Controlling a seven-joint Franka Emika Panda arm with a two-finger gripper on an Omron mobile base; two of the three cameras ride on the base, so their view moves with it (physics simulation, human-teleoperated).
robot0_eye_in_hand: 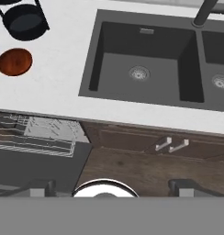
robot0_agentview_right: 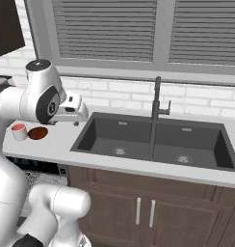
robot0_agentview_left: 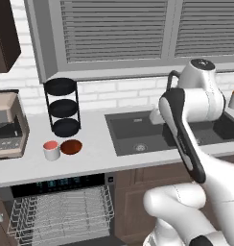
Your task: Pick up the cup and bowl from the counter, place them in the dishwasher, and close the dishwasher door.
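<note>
Claw (robot0_eye_in_hand: 109,187): we see its jaws spread wide, holding nothing, above the counter edge by the sink (robot0_eye_in_hand: 146,64).
Cup (robot0_agentview_left: 51,150): touching the bowl (robot0_agentview_left: 71,146) on the counter (robot0_agentview_left: 95,144).
Dishwasher (robot0_agentview_left: 61,211): open, rack out.

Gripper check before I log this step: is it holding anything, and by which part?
Nothing is held. The gripper is open over the counter edge; cup and bowl sit untouched on it.

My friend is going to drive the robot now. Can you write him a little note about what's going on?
Gripper: open, nothing between the fingers, up over the counter by the sink.
Cup and bowl: side by side on the counter, in front of the black tiered stand.
Dishwasher: door down, white rack pulled out.
Done: nothing loaded.
Left: load cup, load bowl, shut the door.
</note>
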